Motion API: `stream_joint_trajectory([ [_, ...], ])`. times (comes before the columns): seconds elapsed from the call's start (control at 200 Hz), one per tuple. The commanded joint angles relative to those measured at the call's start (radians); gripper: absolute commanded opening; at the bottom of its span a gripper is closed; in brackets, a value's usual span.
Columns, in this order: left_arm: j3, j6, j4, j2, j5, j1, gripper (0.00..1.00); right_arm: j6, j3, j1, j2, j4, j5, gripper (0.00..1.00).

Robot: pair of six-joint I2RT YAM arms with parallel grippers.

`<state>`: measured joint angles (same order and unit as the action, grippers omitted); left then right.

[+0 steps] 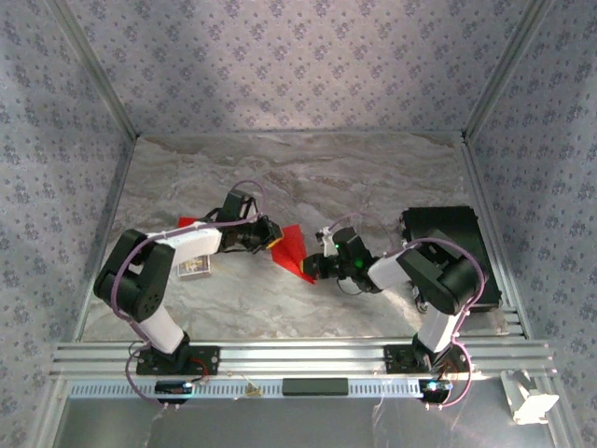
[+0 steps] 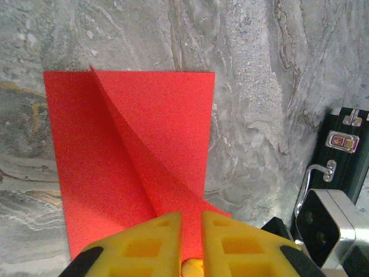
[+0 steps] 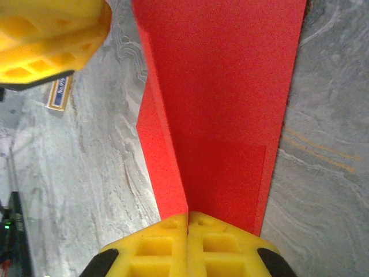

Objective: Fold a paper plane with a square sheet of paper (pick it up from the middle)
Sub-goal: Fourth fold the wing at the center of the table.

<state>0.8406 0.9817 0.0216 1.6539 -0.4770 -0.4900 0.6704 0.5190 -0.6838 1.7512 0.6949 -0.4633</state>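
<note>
Both ends of the folded square sheet of paper (image 2: 144, 144) are attended: right fingers (image 3: 222, 234) pinch one shut, seemingly anchoring it; left fingers (image 2: 153, 234), a slit apart, straddle the other, grip unclear

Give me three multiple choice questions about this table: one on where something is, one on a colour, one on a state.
1. Where is the black case?
A. right side of the table
B. left side
C. centre

2. What colour is the paper?
A. blue
B. white
C. red

3. How is the right gripper?
A. wide open
B. shut on the paper
C. shut on nothing

Answers:
1 A: the top view has it at the right edge.
2 C: both wrist views show it bright red.
3 B: its yellow fingers meet with the paper's edge clamped between them.
</note>
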Motion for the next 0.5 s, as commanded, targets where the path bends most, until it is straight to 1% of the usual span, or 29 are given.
stream_joint_trajectory([
  [0.0,-0.008,0.005,0.038,0.028,-0.032,-0.009,0.13,0.076,0.010,0.015,0.032,0.042,-0.067,0.00],
  [0.29,-0.005,0.027,0.070,0.076,-0.037,-0.031,0.06,0.145,-0.017,0.030,0.048,0.070,-0.046,0.00],
  [0.495,0.006,0.025,0.105,0.084,-0.049,-0.043,0.06,0.173,-0.039,0.043,0.050,0.081,-0.030,0.00],
])
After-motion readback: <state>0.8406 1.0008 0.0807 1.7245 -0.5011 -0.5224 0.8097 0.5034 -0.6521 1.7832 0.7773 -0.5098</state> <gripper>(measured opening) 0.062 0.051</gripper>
